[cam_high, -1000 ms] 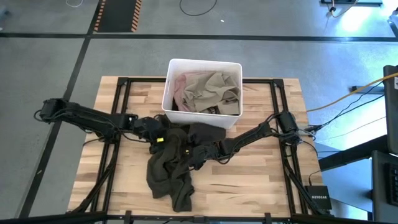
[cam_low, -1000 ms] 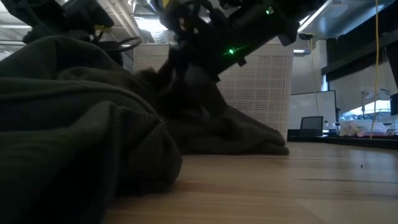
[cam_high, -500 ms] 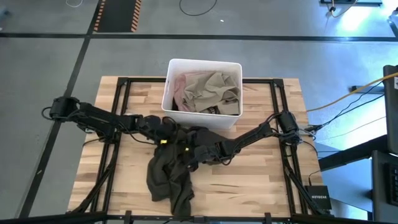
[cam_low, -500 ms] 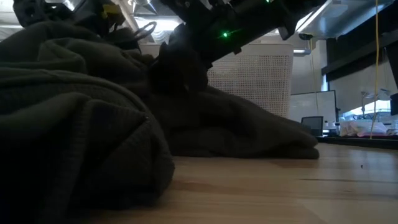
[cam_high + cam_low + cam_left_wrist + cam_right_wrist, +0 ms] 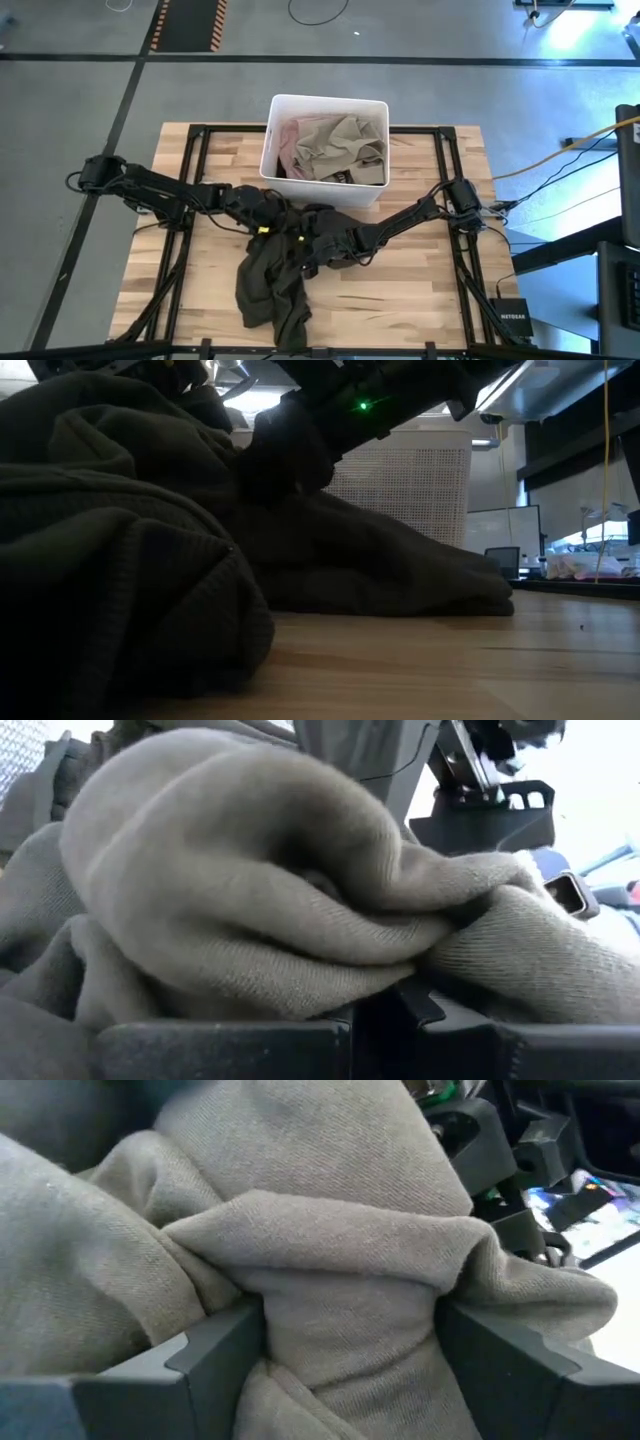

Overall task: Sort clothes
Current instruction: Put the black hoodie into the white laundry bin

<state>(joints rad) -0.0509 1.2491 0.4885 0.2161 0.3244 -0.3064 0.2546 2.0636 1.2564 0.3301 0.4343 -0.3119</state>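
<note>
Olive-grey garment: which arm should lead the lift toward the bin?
Probably right. The right gripper has a thick fold of the olive-grey garment bunched between its fingers. The left gripper also grips cloth, nearer the white bin, so it can support.

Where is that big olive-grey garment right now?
In the high view the olive-grey garment lies mid-table, just in front of the white bin, gripped by the left hand and right hand.
</note>
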